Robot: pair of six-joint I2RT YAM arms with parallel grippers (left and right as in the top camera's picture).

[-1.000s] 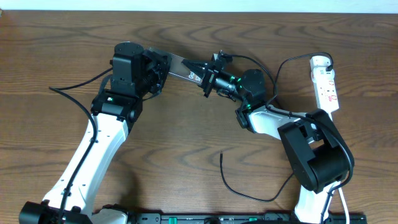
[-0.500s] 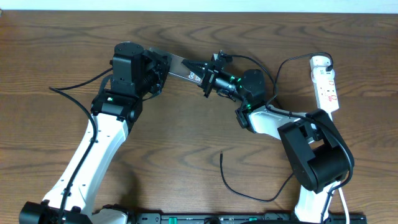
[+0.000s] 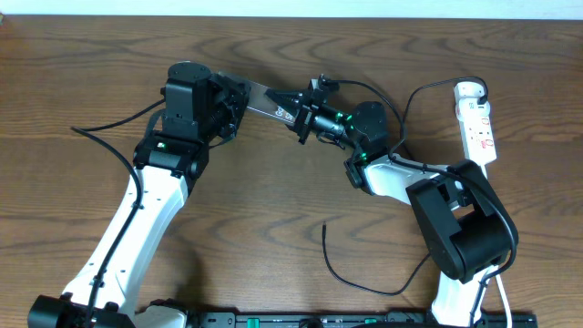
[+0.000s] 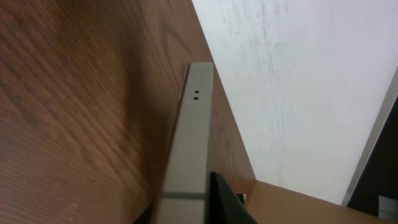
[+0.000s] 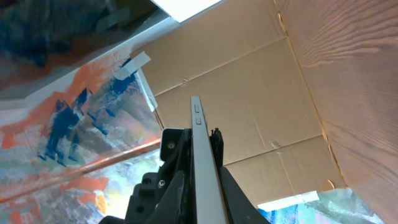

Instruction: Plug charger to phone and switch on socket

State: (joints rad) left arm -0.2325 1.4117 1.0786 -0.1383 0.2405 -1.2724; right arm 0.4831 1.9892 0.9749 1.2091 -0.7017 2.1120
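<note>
Over the wooden table [image 3: 273, 200], the left gripper [image 3: 239, 100] and the right gripper [image 3: 305, 117] were each closed tight on one end of the phone [image 3: 271, 100], holding it between them near the far middle. The white socket [image 3: 477, 118] lay well off at the far right. The charger [image 3: 351, 278] trailed loose on the near side, its plug tip well apart from the phone.

The phone [image 5: 200, 162], pinched between black fingers [image 5: 168, 180], shows a grey-bronze edge. Beneath them the table [image 3: 273, 191] is dark brown woodgrain; far from them the socket [image 3: 477, 118] is white with red markings.
</note>
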